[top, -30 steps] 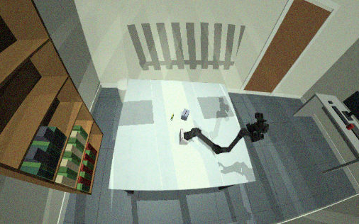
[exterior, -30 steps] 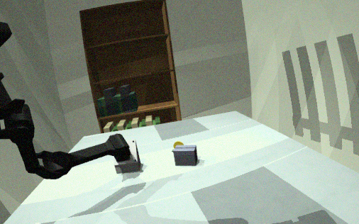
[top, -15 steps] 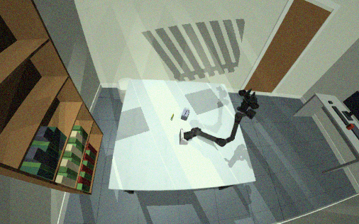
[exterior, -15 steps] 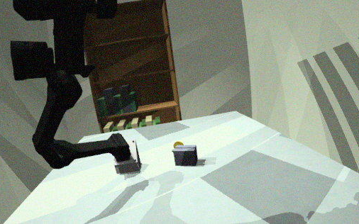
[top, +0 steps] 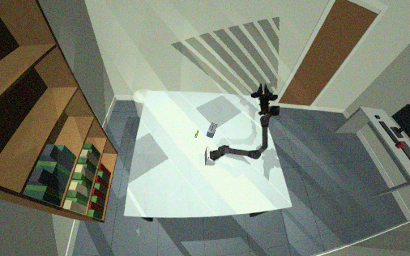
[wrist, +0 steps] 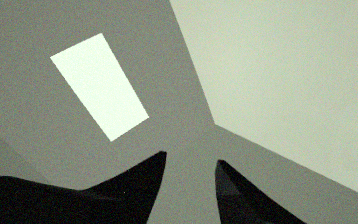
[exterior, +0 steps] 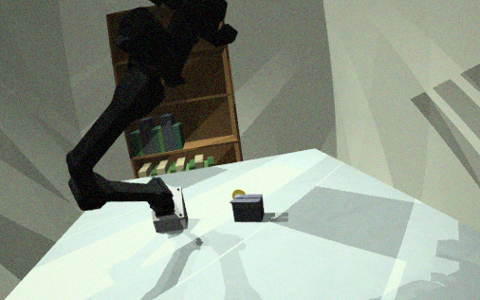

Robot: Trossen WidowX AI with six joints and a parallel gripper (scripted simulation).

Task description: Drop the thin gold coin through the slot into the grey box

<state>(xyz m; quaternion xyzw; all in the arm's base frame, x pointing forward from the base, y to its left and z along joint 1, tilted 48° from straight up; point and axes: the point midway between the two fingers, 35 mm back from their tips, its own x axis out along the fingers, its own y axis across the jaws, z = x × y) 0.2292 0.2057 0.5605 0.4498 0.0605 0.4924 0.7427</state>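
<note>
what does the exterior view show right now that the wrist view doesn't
Only the exterior view: the gold coin, partly hidden by the grey box; the table top; the bookcase; the arm's lower links and base.

Only the wrist view: a bright white four-sided patch and the gap between the gripper's fingertips, with nothing visible in it.

Both: pale and grey room surfaces, and parts of the dark gripper.
</note>
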